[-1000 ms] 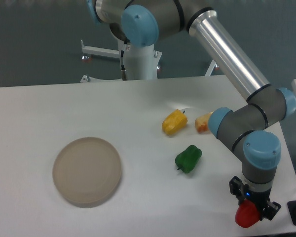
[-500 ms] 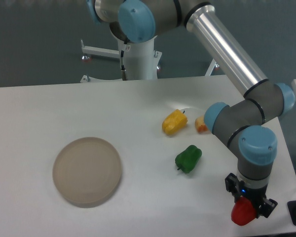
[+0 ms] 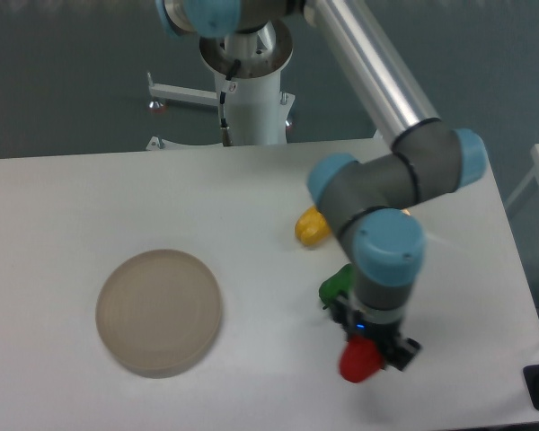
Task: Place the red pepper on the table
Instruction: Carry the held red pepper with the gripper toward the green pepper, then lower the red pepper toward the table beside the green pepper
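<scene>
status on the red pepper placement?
Not done yet: the hand is closed on the red pepper. In hand: the pepper hangs well above the table, near the green pepper; it isn't touching the table. Left: lower, release and retract.

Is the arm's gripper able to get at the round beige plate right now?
Probably not yet: the gripper is shut on the red pepper, though open white table lies between it and the round beige plate.

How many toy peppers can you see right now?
3. The glossy red pepper is in the gripper near the white table's front edge. The green pepper and yellow pepper peek out behind the arm, which may hide more.
</scene>
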You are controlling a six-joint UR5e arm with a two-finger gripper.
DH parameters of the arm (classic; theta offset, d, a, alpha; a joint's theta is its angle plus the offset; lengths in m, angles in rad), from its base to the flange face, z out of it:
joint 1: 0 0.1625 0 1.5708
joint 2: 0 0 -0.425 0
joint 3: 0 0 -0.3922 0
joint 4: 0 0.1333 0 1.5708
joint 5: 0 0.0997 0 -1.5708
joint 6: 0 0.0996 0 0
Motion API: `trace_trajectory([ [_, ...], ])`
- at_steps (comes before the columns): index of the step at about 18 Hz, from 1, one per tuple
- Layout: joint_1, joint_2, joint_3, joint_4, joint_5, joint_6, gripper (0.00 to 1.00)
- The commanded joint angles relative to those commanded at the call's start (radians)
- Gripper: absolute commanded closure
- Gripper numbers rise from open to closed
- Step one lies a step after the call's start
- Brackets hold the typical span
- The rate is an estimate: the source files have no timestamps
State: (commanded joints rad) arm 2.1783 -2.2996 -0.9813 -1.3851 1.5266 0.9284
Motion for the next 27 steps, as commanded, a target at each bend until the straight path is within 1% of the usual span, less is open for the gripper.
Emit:
trace_trajectory([
  [2, 0.002, 0.034, -0.068, 0.003, -0.054, -0.069, 0.55],
  [3, 0.003, 0.04, -0.079, 0.003, -0.066, -0.094, 0.55],
  [5, 0.003, 0.037, -0.08, 0.006, -0.098, -0.16, 0.55],
  [7, 0.003, 0.029, -0.08, 0.011, -0.106, -0.215, 0.55],
  [11, 0.002, 0.003, -0.08, 0.077, -0.106, -0.275, 0.55],
  [14, 0.002, -0.009, -0.082, 0.08, -0.099, -0.336, 0.55],
  [15, 0.002, -0.009, -0.092, 0.081, -0.095, -0.342, 0.55],
  [19, -0.002, -0.015, -0.102, 0.084, -0.071, -0.342, 0.55],
  [21, -0.014, -0.021, -0.099, 0.084, -0.06, -0.35, 0.55],
  [27, -0.018, -0.029, -0.102, 0.095, -0.053, -0.364, 0.55],
])
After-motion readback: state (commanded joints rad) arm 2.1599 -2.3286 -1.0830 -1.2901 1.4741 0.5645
